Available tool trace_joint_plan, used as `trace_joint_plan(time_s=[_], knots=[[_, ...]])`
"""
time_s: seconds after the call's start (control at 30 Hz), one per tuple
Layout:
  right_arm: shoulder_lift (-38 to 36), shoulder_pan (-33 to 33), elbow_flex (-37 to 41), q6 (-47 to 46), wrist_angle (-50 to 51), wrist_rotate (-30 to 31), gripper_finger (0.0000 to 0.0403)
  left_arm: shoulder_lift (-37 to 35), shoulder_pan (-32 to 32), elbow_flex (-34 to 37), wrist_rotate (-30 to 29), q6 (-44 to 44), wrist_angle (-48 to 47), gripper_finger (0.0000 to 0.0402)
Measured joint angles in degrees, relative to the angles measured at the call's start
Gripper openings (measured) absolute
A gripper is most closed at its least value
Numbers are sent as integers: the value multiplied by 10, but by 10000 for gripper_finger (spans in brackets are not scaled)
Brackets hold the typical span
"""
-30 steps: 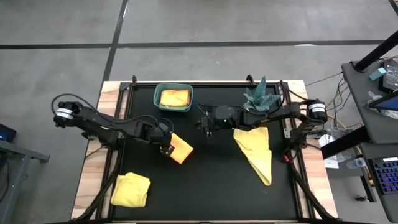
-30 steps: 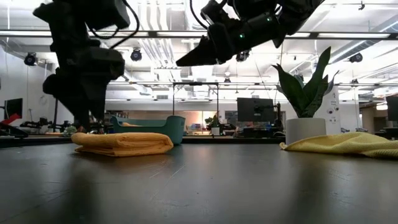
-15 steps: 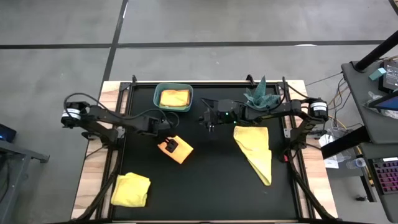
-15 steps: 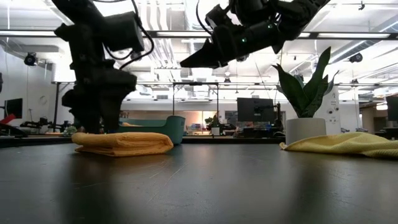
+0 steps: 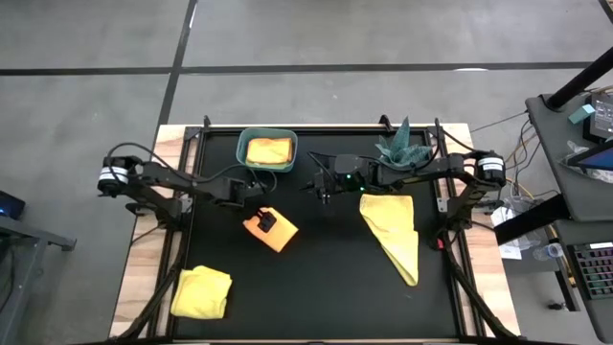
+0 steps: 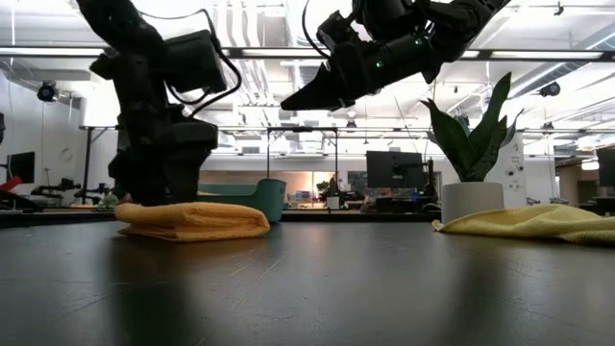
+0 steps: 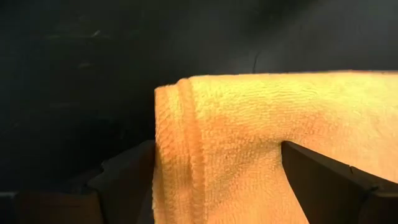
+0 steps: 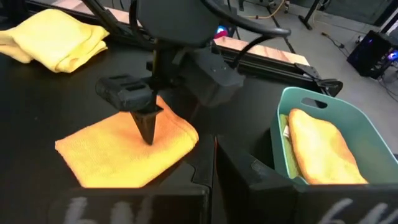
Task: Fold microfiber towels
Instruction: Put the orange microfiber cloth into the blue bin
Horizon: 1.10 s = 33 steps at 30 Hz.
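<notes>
I have the left gripper (image 5: 261, 222) spread wide over the folded orange towel (image 5: 276, 231) — fingers straddling its near corner (not clamping). That towel lies left of table centre, at about six o'clock from the teal bin (image 5: 240, 144). My right gripper (image 5: 320, 188) hangs pinched closed, empty, at three o'clock from the orange towel.
</notes>
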<state>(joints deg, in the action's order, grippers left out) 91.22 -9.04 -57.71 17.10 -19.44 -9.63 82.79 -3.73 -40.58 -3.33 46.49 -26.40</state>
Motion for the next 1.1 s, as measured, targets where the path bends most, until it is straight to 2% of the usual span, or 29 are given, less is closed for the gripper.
trace_joint_plan(time_s=[0.23,0.4,0.8,1.1], knots=[[0,0,0,0,5,0,9,35,0,-3,0,-2,27,330],[0,0,0,0,7,1,9,39,1,-4,0,-4,29,305],[0,0,0,0,8,1,9,38,1,-3,-3,-8,35,203],[0,0,0,0,8,1,9,37,3,-3,-15,-21,40,91]])
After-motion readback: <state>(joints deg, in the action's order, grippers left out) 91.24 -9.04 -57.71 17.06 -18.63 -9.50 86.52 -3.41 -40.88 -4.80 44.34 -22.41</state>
